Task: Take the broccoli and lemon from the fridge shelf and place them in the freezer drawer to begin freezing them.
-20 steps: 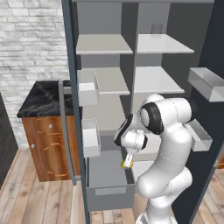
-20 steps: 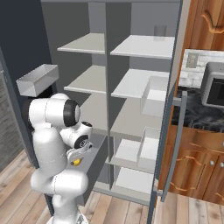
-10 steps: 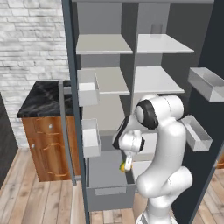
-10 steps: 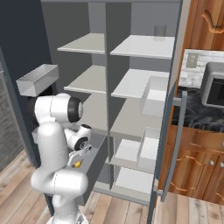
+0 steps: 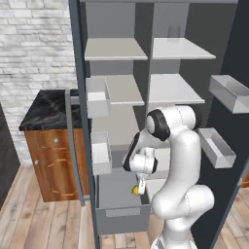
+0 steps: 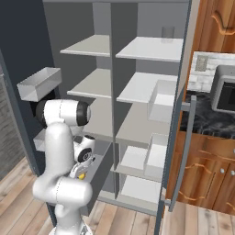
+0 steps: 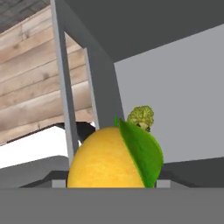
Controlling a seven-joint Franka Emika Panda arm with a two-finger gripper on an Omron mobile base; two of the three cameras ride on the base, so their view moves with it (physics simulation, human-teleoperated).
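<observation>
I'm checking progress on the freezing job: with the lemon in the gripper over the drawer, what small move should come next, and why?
Probably lower a little and open the gripper. It holds the lemon over the open freezer drawer, and the broccoli seems to lie inside already.

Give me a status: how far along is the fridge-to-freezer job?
Looks partly done: the broccoli seems to sit low inside the grey freezer drawer, past the fruit in the hand view. In hand: the lemon, held in the gripper, jaws closed on it, low over the open drawer. Left: release the lemon into the drawer; the drawer is pulled out, so closing it may follow.
</observation>
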